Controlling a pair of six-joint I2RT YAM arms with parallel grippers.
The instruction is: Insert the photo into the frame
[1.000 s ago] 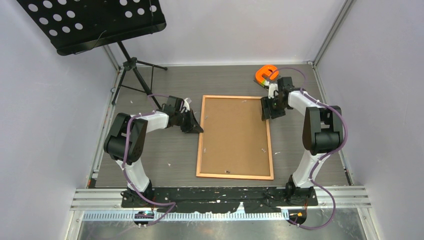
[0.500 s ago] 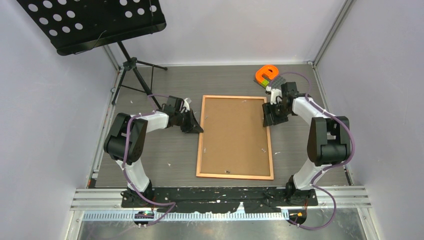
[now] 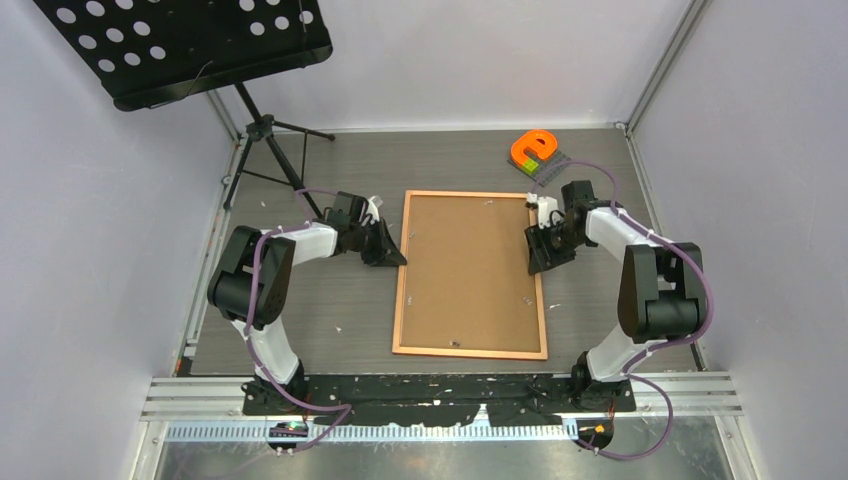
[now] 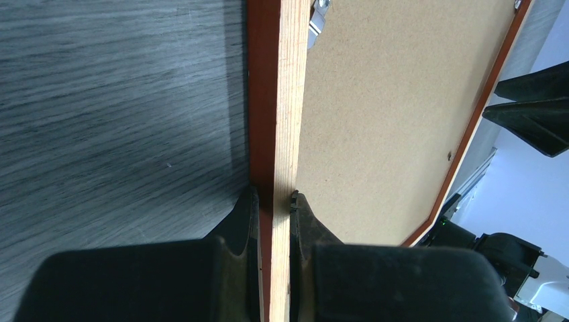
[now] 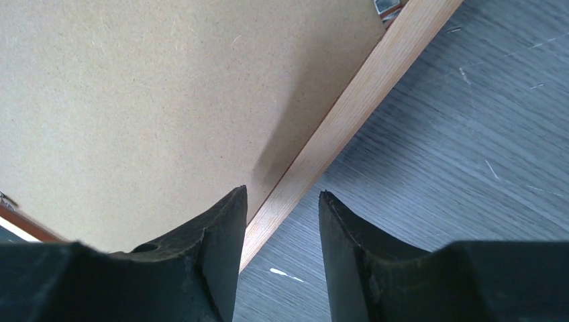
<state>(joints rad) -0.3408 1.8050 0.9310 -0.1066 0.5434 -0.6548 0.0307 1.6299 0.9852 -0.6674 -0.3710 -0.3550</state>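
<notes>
The frame's [image 3: 398,300] left rail is clamped by the left claw [image 4: 273,198]; the right rail is straddled, seemingly untouched, by the parted right claw [image 5: 282,194].

Changes recorded, right side only.

1. Right gripper [image 3: 545,252]: relocated. Formerly beside the far part of the frame's [image 3: 400,290] right border, close to the far right corner; now further along that same border toward the near edge of the bench [image 3: 300,300].
2. Right arm [image 3: 655,285]: elbow swung outward to the right and back toward its base; forearm now lies more slanted across the bench.
3. Orange object [image 3: 532,148] at the far side: previously partly overlapped by the right wrist, now fully exposed.
</notes>
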